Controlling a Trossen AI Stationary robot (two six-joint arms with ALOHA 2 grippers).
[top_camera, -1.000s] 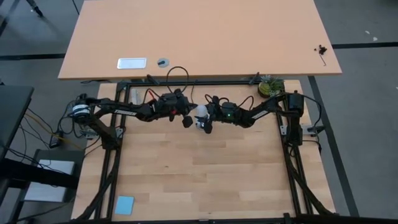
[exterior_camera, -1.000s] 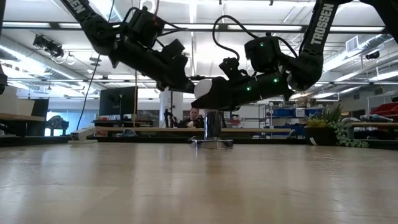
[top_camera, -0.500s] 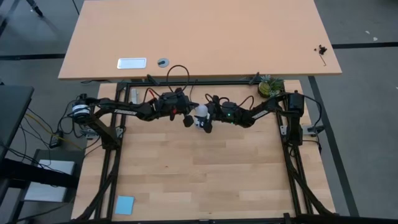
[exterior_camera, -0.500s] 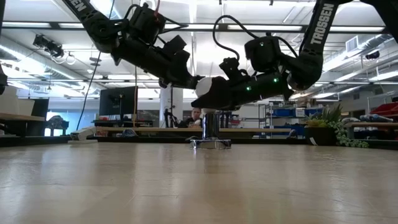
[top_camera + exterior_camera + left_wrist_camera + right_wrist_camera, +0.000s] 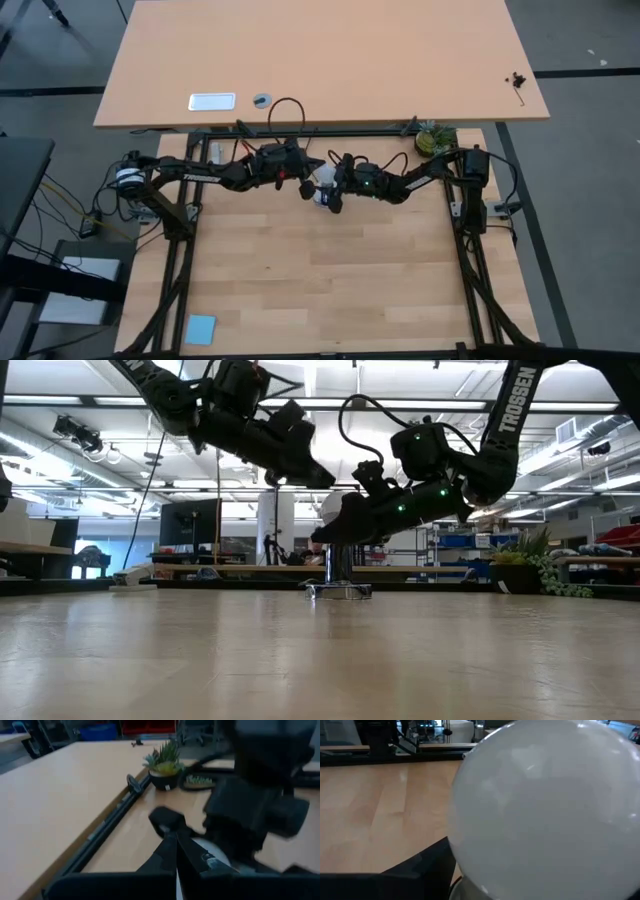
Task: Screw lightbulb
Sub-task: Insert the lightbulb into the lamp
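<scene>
L claw (image 5: pixel 318 477) risen off lightbulb (image 5: pixel 334 506); "TROSSEN" arm (image 5: pixel 512 405)

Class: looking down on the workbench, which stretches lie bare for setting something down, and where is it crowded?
Bare: the wide wooden stretch from the arms down to the blue card. Crowded: the far edge, where both tools meet at the lightbulb, beside the potted plant.

Work table (image 5: pixel 330 270): light wood-plank top – black frame rails along its sides.
Socket stand (image 5: pixel 340 589): silver, upright on the tabletop, mid-far side.
Blue card (image 5: pixel 200 329): flat at the near-left corner.
Potted plant (image 5: pixel 434 137): far-right corner.
</scene>
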